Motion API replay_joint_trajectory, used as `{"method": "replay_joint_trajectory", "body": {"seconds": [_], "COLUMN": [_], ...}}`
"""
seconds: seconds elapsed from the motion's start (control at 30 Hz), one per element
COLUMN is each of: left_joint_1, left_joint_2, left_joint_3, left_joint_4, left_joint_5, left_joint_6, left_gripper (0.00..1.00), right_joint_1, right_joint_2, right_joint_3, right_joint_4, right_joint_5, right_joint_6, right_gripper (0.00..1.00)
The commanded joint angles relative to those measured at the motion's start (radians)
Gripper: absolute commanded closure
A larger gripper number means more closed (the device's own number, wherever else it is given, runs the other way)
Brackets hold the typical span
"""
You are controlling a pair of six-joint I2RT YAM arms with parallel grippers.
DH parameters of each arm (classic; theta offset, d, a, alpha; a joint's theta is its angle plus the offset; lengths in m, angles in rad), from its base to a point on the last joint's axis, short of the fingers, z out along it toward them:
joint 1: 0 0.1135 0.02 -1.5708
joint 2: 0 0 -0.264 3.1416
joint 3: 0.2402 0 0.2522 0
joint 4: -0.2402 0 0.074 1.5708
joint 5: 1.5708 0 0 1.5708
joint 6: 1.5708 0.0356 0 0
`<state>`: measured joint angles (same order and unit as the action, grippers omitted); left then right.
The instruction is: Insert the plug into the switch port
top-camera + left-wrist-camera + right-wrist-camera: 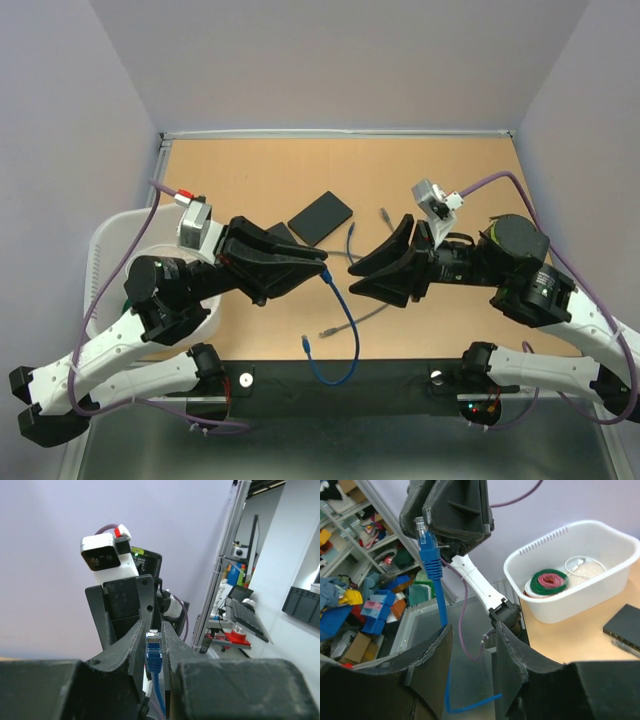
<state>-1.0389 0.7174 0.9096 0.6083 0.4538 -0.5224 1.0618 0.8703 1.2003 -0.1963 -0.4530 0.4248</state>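
My left gripper (322,265) is shut on the blue cable's plug (327,276), held above the table with the clear tip pointing up. In the left wrist view the plug (153,649) sits upright between the fingers (134,639). The blue cable (348,335) hangs down and loops to its other end near the front edge. My right gripper (352,280) is open and empty, facing the plug from just to its right. In the right wrist view the plug (426,545) is above and left of the open gripper (472,627). The black switch (320,217) lies flat behind both grippers, also at the right wrist view's edge (625,625).
A grey cable (352,240) lies loose on the wooden table (250,170) beside the switch. A white bin (105,250) with coiled cables stands at the left edge, also in the right wrist view (570,575). A black strip (340,375) runs along the front edge.
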Motion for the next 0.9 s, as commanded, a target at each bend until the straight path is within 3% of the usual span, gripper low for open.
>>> {"method": "replay_joint_trajectory", "body": {"seconds": [0.0, 0.87], "left_joint_1": [-0.003, -0.003], "left_joint_2": [-0.016, 0.044], "left_joint_3": [0.048, 0.008], "left_joint_4": [0.088, 0.065], "left_joint_5": [0.028, -0.098], "left_joint_6": [-0.014, -0.024], "left_gripper": [1.0, 1.0], "right_joint_1": [0.004, 0.004], "right_joint_2": [-0.025, 0.088], "right_joint_3": [0.062, 0.14], "right_joint_4": [0.112, 0.129], "right_joint_5": [-0.032, 0.074], "right_joint_6": [0.005, -0.04], "right_gripper": [0.55, 0.74]}}
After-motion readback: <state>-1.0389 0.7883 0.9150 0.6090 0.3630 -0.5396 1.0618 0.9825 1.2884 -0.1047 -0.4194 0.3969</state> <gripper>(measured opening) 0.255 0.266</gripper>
